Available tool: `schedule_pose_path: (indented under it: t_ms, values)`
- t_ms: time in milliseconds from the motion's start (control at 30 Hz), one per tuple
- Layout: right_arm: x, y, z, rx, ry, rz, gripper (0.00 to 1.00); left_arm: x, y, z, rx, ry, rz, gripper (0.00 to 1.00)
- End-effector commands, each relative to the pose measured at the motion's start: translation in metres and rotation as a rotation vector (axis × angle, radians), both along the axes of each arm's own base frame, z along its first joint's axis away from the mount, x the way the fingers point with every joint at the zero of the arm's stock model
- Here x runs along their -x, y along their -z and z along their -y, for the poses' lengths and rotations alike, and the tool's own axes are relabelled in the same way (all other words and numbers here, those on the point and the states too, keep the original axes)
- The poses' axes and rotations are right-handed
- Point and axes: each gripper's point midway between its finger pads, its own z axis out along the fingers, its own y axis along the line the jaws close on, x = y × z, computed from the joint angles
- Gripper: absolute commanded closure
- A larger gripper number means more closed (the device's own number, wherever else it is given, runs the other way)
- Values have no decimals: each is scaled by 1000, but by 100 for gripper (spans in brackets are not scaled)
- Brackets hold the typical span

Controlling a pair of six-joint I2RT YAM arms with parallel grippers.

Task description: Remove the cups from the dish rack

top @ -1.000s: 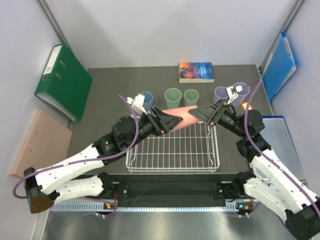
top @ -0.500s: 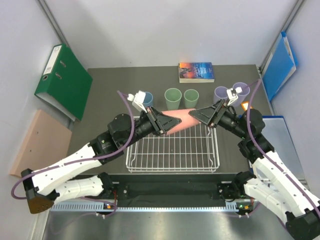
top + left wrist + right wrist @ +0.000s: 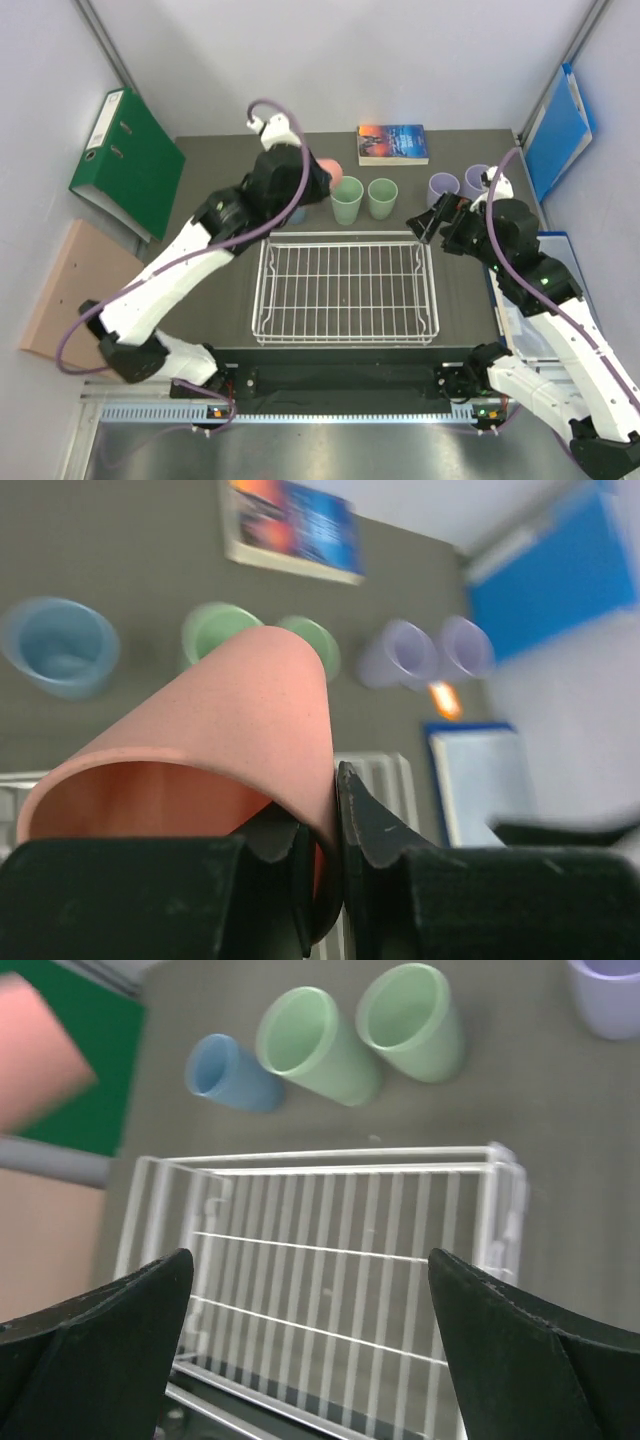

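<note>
Grey table (image 3: 215,165), wire rack (image 3: 345,290), L end effector (image 3: 335,810) pinching tapered salmon cup (image 3: 230,730), R end effector (image 3: 310,1260) wide.

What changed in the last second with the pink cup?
The right gripper let go of the pink cup and drew back to the right, fingers open. The left gripper, clamped on its rim, carried it from over the dish rack toward the far side. The other cups and the rack stayed put.

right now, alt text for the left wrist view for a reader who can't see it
The left gripper pinches the wall of a salmon pink cup, tilted with its mouth toward the camera. Beyond it on the table are a blue cup, two green cups, two lavender cups and a book.
</note>
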Motion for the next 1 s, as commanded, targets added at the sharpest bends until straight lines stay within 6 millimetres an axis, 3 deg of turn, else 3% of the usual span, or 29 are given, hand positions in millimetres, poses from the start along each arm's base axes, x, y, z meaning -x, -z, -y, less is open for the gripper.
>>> schedule_pose_path:
  t_ms: [0,33,67,100,133,167,200,267,300,400,467,600,767,967]
  values:
    - [14,22,45,233,107,-75,0,-50,10,-76,-389,-297,-43,100]
    - [14,22,51,261,131,-81,0,-75,30,-92,-455,-373,-107,100]
    - [15,24,56,283,145,-93,0,-79,41,-108,-522,-396,-165,100]
    - [20,30,62,319,150,-119,0,-91,32,-117,-512,-429,-166,100]
    - [19,28,67,340,170,-122,0,-112,50,-138,-545,-479,-229,100]
    - [21,29,70,358,174,-127,0,-121,56,-144,-533,-460,-260,100]
    - [23,29,71,365,171,-132,0,-133,66,-170,-523,-512,-314,100]
    - [24,26,71,364,166,-126,0,-150,96,-179,-502,-500,-400,100]
    - [25,27,69,360,159,-127,1,-157,105,-195,-492,-527,-429,100]
    - [26,30,68,357,151,-135,0,-179,133,-204,-452,-503,-493,100]
    - [26,33,69,365,155,-143,0,-188,136,-203,-435,-482,-499,100]
    - [23,37,70,378,163,-156,0,-199,167,-188,-413,-415,-569,100]
    - [18,42,69,392,167,-176,0,-197,205,-174,-381,-362,-634,100]
    - [15,51,65,392,151,-188,0,-195,230,-173,-390,-345,-668,100]
